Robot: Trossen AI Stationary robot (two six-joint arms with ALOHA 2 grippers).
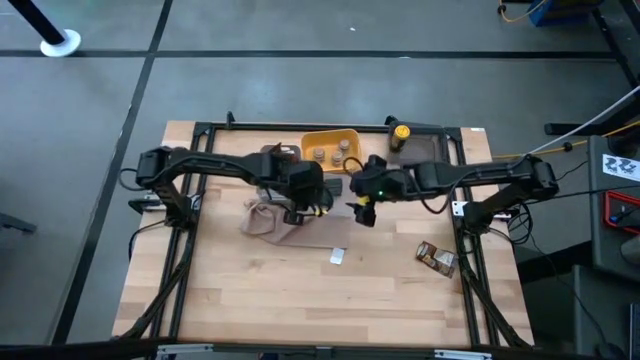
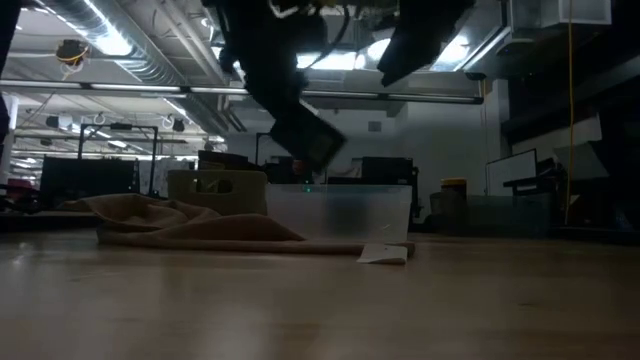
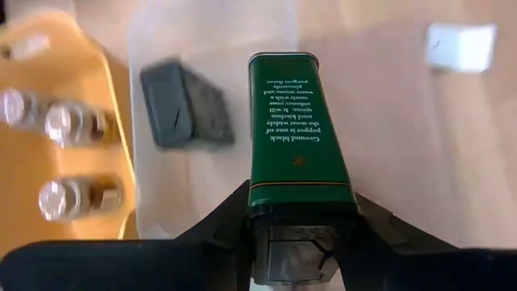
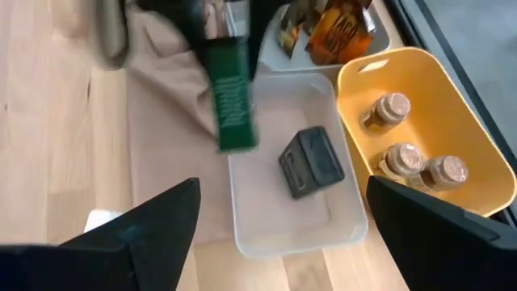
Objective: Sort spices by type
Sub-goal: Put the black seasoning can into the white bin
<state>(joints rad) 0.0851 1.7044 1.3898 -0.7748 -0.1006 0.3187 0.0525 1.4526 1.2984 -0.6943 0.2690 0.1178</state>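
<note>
Your left pincer (image 3: 300, 234) is clamped on a dark green rectangular tin box with gold print (image 3: 297, 133), gripping it by one end and holding it in the air above the near edge of the clear plastic tray (image 4: 295, 222), where that tray meets the crumpled beige cloth (image 1: 268, 218). In the right wrist view you can see the green tin (image 4: 232, 97) hanging tilted over the tray's rim, apart from the tray floor. On that floor lies one dark grey box-shaped tin. Just beside the clear tray stands the yellow plastic tray (image 4: 452, 105), and in it you have three small round tan jars with cork-like lids (image 4: 404, 158), upright and close together. Beyond the clear tray a pale grey tray (image 4: 275, 50) holds orange and brown foil packets (image 4: 339, 28). Your right pincer (image 4: 283, 230) hovers over the clear tray with its fingers wide apart and nothing between them. In the high view a yellow-capped bottle (image 1: 400, 133) stands at the far edge of the wooden worktop (image 1: 250, 290), more brown foil packets (image 1: 436, 257) lie near the right frame rail, and a small white card (image 1: 338, 257) lies alone on the bare wood nearer the front.
</note>
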